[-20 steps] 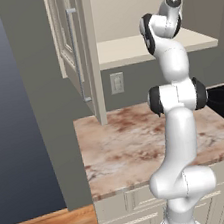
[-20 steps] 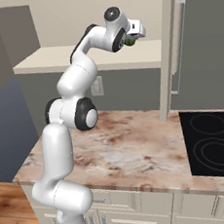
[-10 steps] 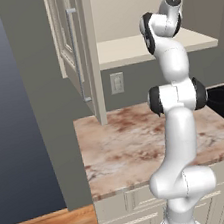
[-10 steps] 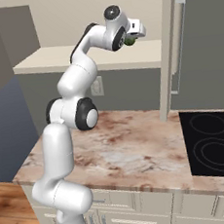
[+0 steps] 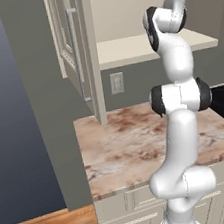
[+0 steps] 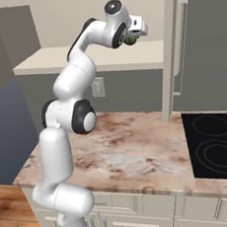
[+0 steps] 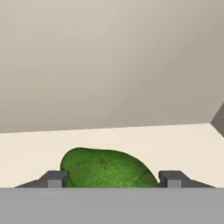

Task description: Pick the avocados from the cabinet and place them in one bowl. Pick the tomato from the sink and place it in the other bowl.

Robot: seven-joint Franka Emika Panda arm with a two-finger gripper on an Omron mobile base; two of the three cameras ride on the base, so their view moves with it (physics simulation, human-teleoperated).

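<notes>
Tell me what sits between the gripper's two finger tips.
An avocado, held just above the cabinet shelf between the finger tips of the gripper, as the hand view shows.

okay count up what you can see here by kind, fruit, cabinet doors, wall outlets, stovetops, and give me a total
Avocado: 1, held just above the cabinet shelf between the pincer fingertips
Cabinet doors: 2 upper ones standing open, plus closed ones below the counter
Wall outlet: 1
Stovetop: 1
Total: at least 7
</notes>
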